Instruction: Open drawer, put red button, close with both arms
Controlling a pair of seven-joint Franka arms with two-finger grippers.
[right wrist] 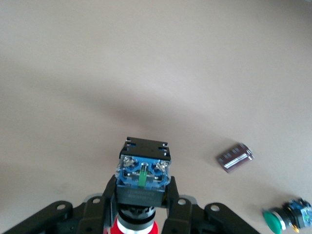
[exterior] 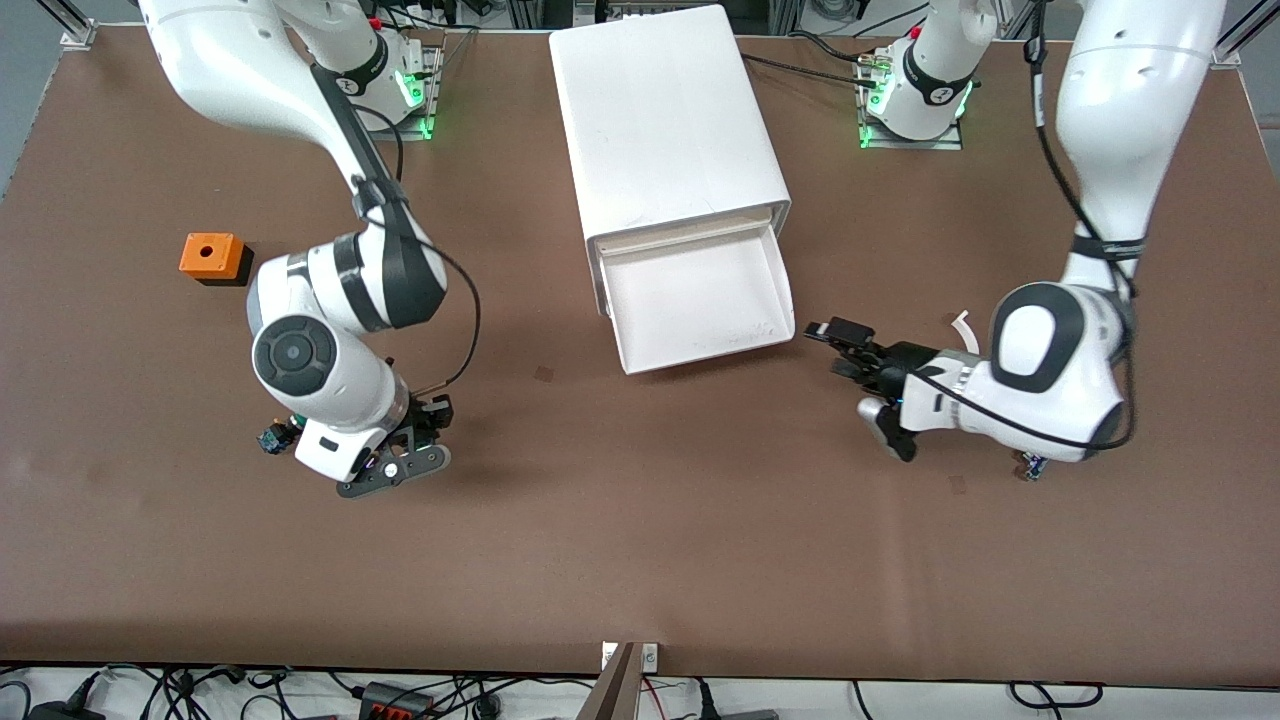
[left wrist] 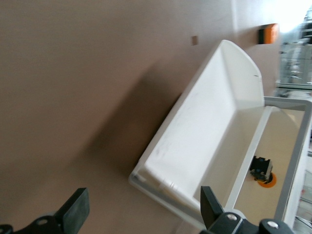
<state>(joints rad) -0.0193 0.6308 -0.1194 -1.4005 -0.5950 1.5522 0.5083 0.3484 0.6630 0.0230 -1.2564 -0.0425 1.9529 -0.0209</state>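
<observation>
The red button point(right wrist: 143, 170) has a black-and-blue body and a red cap. My right gripper point(right wrist: 141, 197) is shut on it and holds it well above the bare table, toward the right arm's end point(exterior: 425, 440). In the front view the hand hides the button. The white cabinet point(exterior: 670, 130) stands mid-table with its drawer point(exterior: 700, 300) pulled open toward the front camera. My left gripper point(exterior: 835, 348) is open and empty, beside the drawer's corner at the left arm's end. In the left wrist view the gripper point(left wrist: 144, 209) has that drawer corner point(left wrist: 161, 183) between its fingers point(left wrist: 75, 209).
An orange box point(exterior: 212, 256) sits near the right arm's end. A green-capped switch point(right wrist: 275, 219) point(exterior: 272, 437) lies beside the right hand. A small brown part point(right wrist: 235, 157) lies near it. A small black-and-orange thing point(left wrist: 263, 171) shows inside the cabinet's frame.
</observation>
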